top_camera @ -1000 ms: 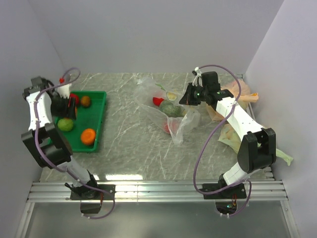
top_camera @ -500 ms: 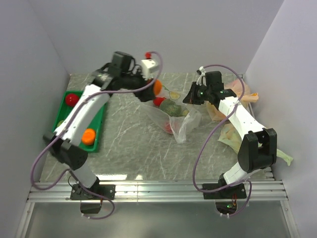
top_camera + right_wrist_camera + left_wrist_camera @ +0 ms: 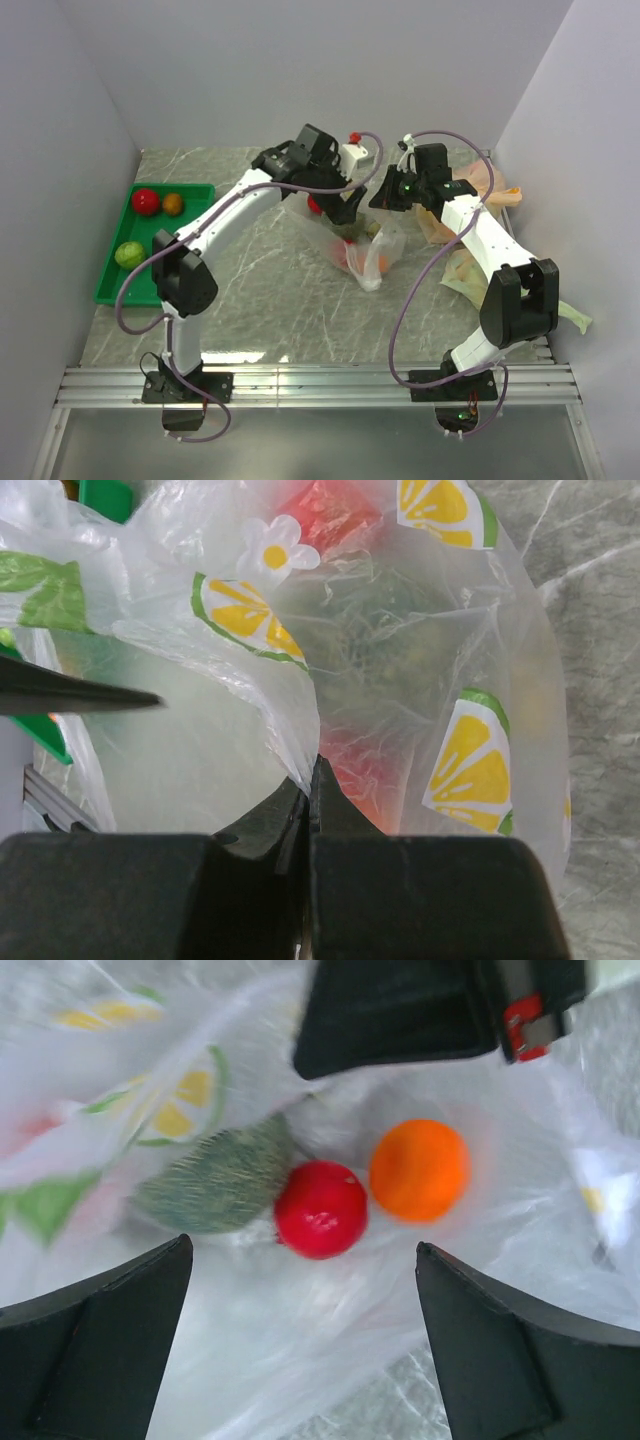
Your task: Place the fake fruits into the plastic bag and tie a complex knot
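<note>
Top, left-wrist and right-wrist views, fruit loading in progress. The plastic bag [image 3: 372,255] lies on the counter [image 3: 260,300] with its mouth at the far end, its long axis running from there toward the arm bases. The right pincer [image 3: 312,772] is together, clamped on a fold of the bag's rim and holding the mouth up. The left pincer [image 3: 345,208] hangs directly over that mouth, jaws wide apart and empty. Below it, inside the bag, sit an orange ball [image 3: 420,1170], a red ball [image 3: 321,1209] and the dull green piece [image 3: 215,1185]. Four fruits not yet bagged lie in the green tray [image 3: 105,290], well left of the bag, which is probably the left arm's reach. The bag carries printed lemon slices, daisies and leaves, with no legible writing.
</note>
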Robot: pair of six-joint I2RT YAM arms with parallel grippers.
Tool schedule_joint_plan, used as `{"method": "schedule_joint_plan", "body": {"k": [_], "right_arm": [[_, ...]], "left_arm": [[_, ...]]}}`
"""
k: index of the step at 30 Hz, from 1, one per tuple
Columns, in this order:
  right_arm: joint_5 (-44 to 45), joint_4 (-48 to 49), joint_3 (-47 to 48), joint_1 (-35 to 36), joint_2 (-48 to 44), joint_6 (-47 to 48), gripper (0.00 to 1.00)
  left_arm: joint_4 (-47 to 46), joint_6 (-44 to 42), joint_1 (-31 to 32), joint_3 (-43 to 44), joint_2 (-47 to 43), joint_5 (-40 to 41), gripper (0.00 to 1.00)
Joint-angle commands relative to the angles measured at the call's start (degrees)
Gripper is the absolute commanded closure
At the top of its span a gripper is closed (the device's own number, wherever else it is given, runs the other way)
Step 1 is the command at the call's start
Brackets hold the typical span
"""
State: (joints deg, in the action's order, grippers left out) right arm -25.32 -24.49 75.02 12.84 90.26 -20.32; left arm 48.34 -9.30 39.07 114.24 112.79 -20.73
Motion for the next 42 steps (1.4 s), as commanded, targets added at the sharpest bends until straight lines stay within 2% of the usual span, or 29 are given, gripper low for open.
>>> {"method": "schedule_joint_plan", "body": {"k": [1, 3, 5, 8, 11, 12, 16, 18, 21, 24, 36, 42], "right_arm": [[1.0, 1.0, 2.2, -0.4, -0.4, 0.0, 1.00], [1.2, 0.9, 2.1, -0.4, -0.7, 0.2, 1.00], [1.2, 0.8, 2.1, -0.4, -1.1, 0.5, 1.00], [1.2, 0.8, 2.0, -0.4, -1.5, 1.0, 1.00], [1.1, 0.7, 1.8, -0.4, -1.4, 1.3, 1.00], [1.0, 0.6, 1.8, -0.4, -1.3, 1.4, 1.00], [0.4, 0.8, 1.6, -0.4, -0.8, 1.3, 1.00], [-0.3, 0.6, 1.8, -0.4, -0.5, 1.1, 1.00], [-0.5, 0.3, 2.0, -0.4, -0.3, 1.4, 1.00], [-0.4, -0.6, 2.8, -0.4, 0.4, 2.2, 1.00], [0.0, -1.7, 3.8, -0.4, 0.6, 2.7, 1.00], [0.0, -1.5, 3.6, -0.4, 1.0, 2.8, 1.00]], "left_arm": [[-0.3, 0.8, -2.0, 4.4, -8.5, 2.3, 0.01], [-0.3, 1.6, -5.1, 2.8, -14.5, 2.1, 0.01], [0.0, 1.7, -8.3, -3.2, -19.3, 1.8, 0.01], [1.7, 0.4, -17.3, -14.0, -28.0, 2.5, 0.01], [2.5, -2.7, -32.5, -24.5, -35.3, 4.2, 0.01], [2.5, -5.6, -35.1, -29.1, -38.1, 5.4, 0.01], [0.8, -13.1, -48.5, -39.7, -39.7, 10.6, 0.01], [0.7, -16.3, -55.7, -41.7, -37.1, 11.9, 0.01], [-0.3, -18.6, -61.8, -42.5, -33.3, 13.1, 0.01], [-1.3, -19.7, -64.2, -41.6, -29.8, 14.1, 0.01], [-3.3, -18.1, -64.8, -36.4, -15.7, 20.6, 0.01], [-4.6, -18.5, -65.0, -37.7, -14.0, 23.7, 0.01]]}}
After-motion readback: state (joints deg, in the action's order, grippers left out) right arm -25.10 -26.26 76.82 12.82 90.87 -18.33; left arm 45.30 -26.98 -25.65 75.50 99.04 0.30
